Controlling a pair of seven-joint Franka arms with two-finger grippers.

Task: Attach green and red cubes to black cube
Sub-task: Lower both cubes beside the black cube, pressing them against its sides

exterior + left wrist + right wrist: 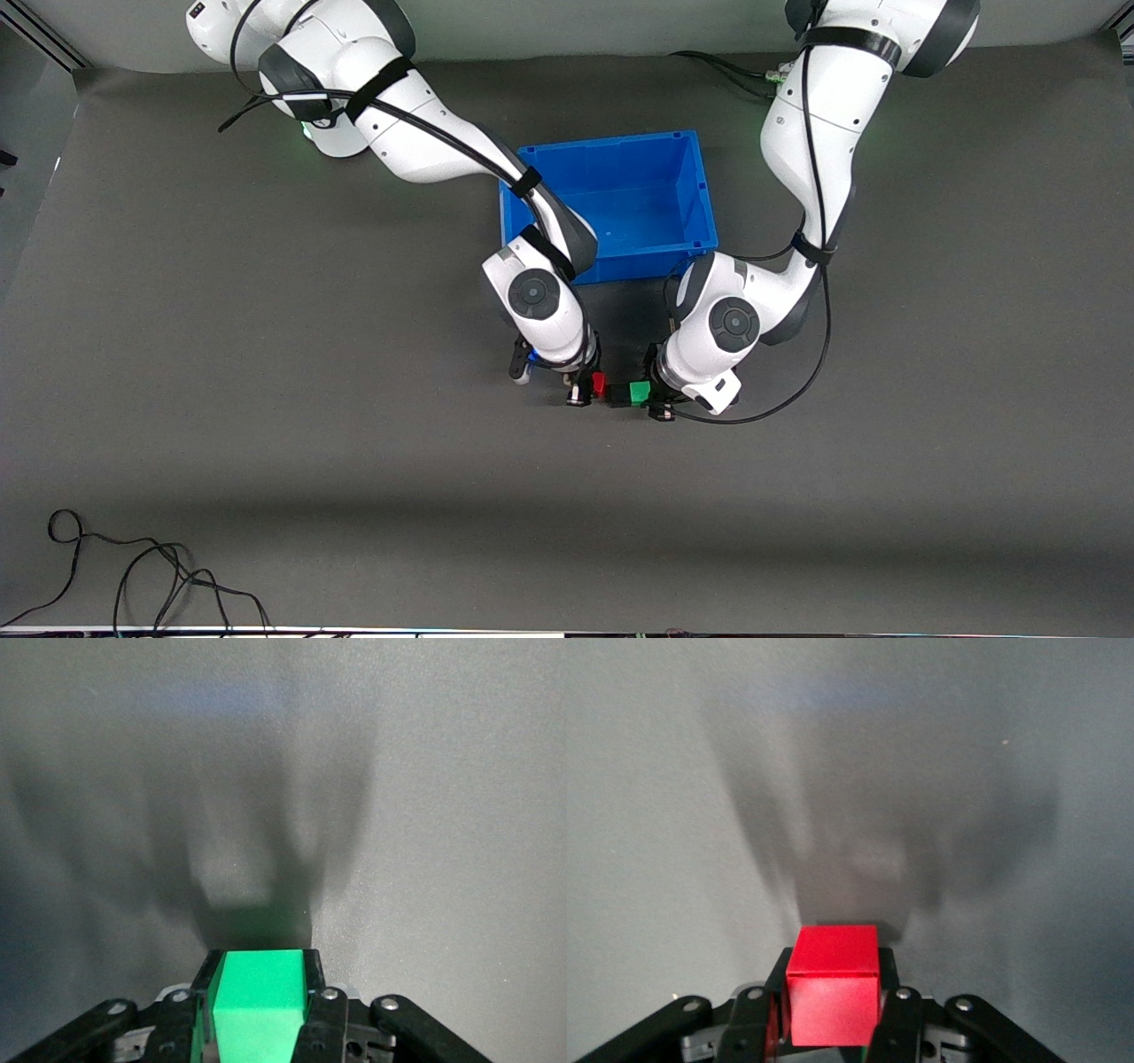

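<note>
Over grey mat [266,399], left tool [654,403] grips green cube [639,392], right tool [586,390] red cube [599,384].

My front camera sits high, facing both arm bases, taking in the whole dark grey mat [266,399] from far off. Each wrist camera looks past its own fingers, very near the mat. The small bright green cube [639,392] [259,1005] and small bright red cube [599,384] [833,983] are shared with the front view
</note>
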